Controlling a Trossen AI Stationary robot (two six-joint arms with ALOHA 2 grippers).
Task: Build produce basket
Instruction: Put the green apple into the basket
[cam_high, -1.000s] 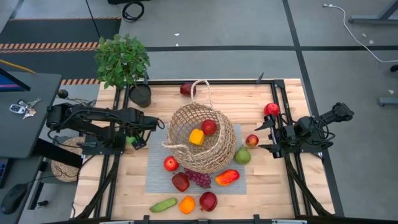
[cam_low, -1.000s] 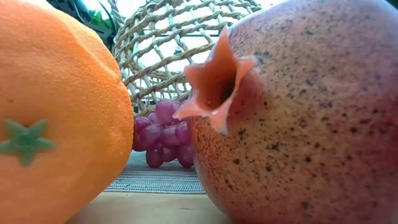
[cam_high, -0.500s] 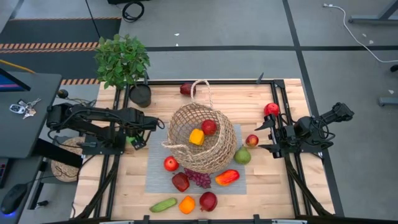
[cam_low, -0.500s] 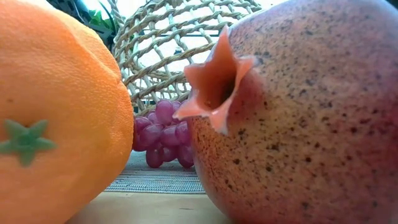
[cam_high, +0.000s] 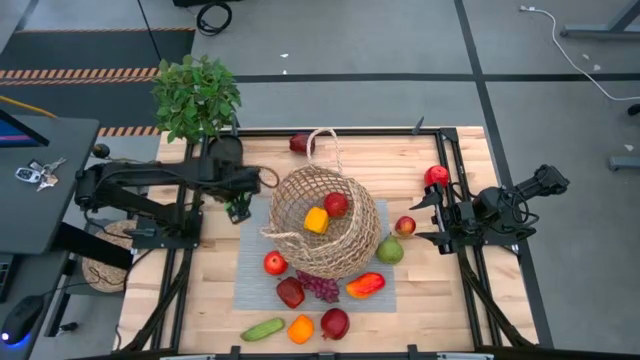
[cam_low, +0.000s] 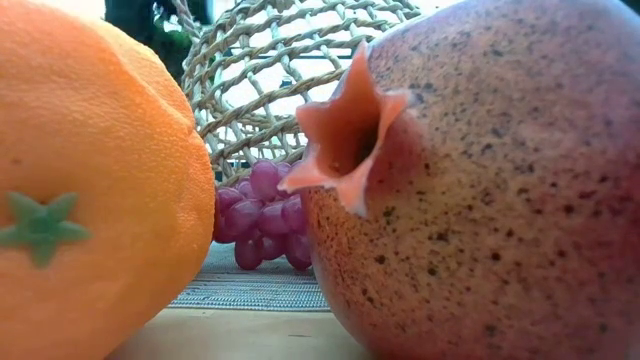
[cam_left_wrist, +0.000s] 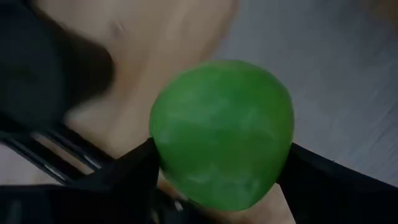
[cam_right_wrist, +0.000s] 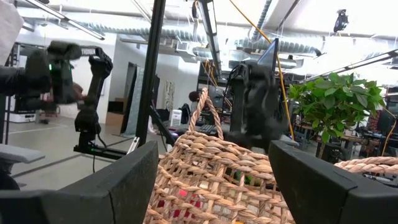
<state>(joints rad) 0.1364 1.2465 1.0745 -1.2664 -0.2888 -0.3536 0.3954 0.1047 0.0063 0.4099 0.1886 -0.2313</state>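
The tan wicker basket lies tilted on a grey mat, with a yellow fruit and a red apple inside. More produce lies around it. My left gripper hangs just left of the basket, shut on a round green fruit. My right gripper rests open at the table's right side, beside a small apple. In its wrist view the basket shows between its fingers, with the left arm beyond. My left gripper pinches the green fruit between its two fingers, one on each of two opposite sides. The fingers come from above, pointing steeply down. The fruit is lifted clear of the table, over the wood at the mat's edge.
Near the front edge lie a cucumber, an orange and a pomegranate; the last two fill the low view. Grapes, a pepper, a pear and red apples ring the basket. A potted plant stands far left.
My left gripper has risen from the table with the green fruit and gone toward the far edge and the basket, tipping to point more steeply down. The fruit is now lifted clear. The right arm has kept still.
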